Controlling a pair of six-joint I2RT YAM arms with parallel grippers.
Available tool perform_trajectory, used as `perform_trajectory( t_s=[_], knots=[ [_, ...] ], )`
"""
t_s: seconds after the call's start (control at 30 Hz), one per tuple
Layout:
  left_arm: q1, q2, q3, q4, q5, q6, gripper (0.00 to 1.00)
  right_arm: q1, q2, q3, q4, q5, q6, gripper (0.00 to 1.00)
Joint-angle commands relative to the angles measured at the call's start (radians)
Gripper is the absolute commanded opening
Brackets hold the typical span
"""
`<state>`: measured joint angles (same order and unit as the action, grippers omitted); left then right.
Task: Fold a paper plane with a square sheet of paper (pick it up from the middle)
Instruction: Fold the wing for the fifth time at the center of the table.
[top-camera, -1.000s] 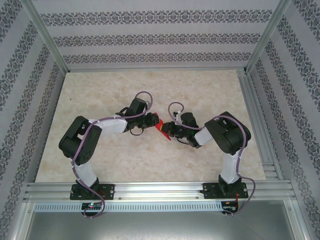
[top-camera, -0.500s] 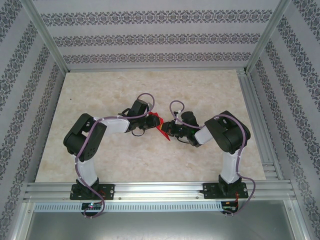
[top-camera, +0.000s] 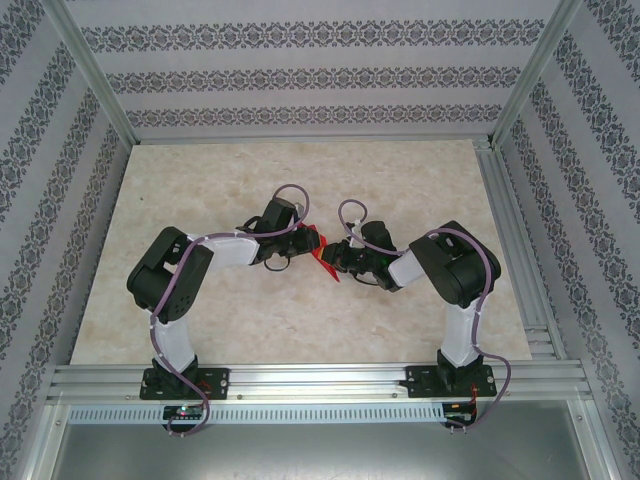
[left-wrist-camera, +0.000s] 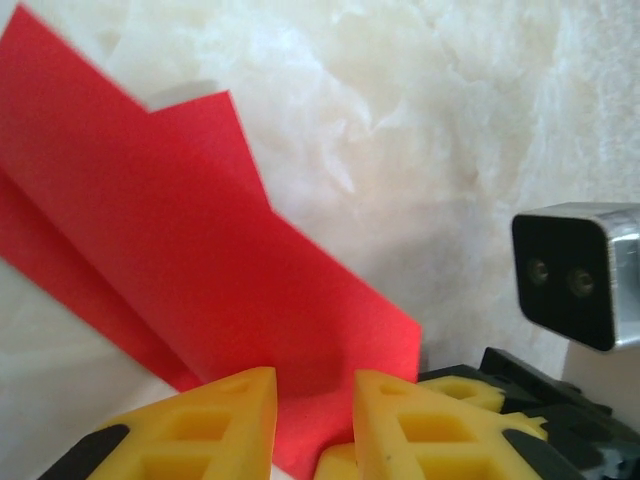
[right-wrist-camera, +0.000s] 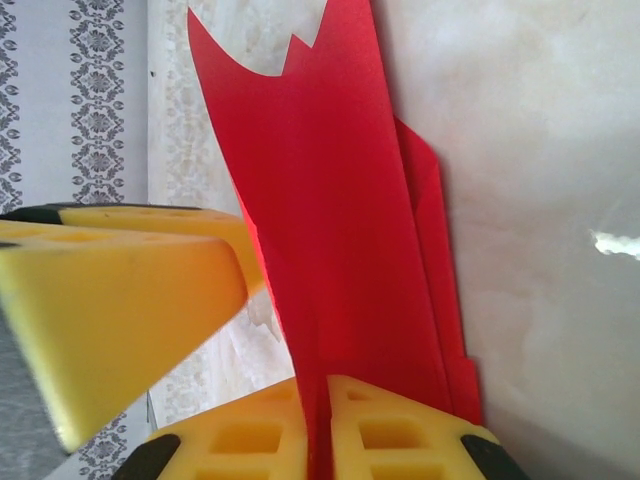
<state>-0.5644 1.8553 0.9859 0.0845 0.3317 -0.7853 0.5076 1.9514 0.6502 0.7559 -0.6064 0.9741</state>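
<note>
The red paper (left-wrist-camera: 180, 260) is cut off at the left wrist view's left edge.

Pale cream marbled table (top-camera: 200, 180), aluminium rail (top-camera: 320, 378) along its near edge, left arm base (top-camera: 185, 382) and right arm base (top-camera: 450, 378) bolted there

The red paper (left-wrist-camera: 200, 280) between the fingers (right-wrist-camera: 390, 430) is thin, matt and smooth, with sharp creases. The fingers are matt yellow plastic. The table (right-wrist-camera: 540, 200) beneath them is pale, marbled and faintly glossy.
</note>
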Motion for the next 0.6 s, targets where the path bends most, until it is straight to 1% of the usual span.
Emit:
perform_trajectory(
  t_s=[0.0, 0.13, 0.33, 0.57],
  knots=[
    [-0.006, -0.050, -0.032, 0.101, 0.003, 0.025, 0.28, -0.009, 0.001, 0.012, -0.036, -0.010, -0.021, 0.10],
    [-0.006, -0.055, -0.036, 0.096, 0.010, 0.042, 0.29, -0.007, 0.000, 0.018, -0.048, -0.015, -0.024, 0.09],
    [-0.006, 0.004, -0.009, 0.077, 0.001, 0.018, 0.27, -0.009, -0.005, 0.026, -0.055, -0.022, -0.027, 0.09],
    [-0.006, 0.042, 0.029, 0.020, -0.030, 0.003, 0.26, -0.011, -0.030, 0.034, -0.088, -0.028, -0.045, 0.14]
  ],
)
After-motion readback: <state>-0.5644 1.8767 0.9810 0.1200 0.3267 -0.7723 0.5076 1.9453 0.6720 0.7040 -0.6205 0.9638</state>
